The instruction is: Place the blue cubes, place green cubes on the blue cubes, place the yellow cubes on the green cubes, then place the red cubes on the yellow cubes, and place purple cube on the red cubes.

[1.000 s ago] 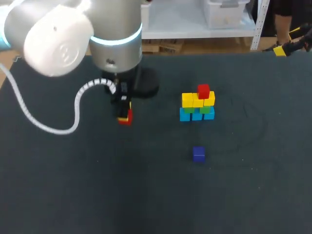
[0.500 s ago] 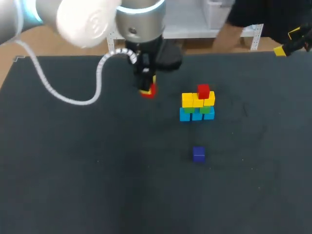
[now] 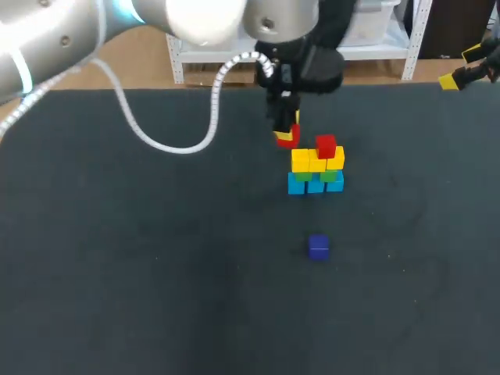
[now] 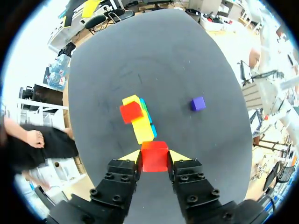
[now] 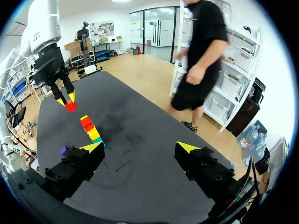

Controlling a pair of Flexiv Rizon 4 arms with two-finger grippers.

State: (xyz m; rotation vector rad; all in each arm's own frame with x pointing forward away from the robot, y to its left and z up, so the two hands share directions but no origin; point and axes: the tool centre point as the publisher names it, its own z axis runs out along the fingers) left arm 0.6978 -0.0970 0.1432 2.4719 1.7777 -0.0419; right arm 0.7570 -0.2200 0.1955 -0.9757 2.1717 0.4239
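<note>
Left fingers point(image 4: 132, 156) are clamped on a red cube point(image 4: 154, 156), one yellow tip on each side, with the cube held in the air off the surface point(image 3: 156, 273). In the head view it sits just beside the stack point(image 3: 316, 173), at the stack's left end and toward the far side. Stack from the bottom: blue cubes point(image 3: 315, 185), green cubes point(image 3: 329, 176), yellow cubes point(image 3: 309, 161), and a single red cube on top point(image 3: 326, 146) at the right. The purple cube point(image 3: 318, 247) is alone on the surface, well apart on the near side of the stack. Right fingers point(image 5: 92, 147) are spread wide with nothing between them, off at the surface's far right corner.
</note>
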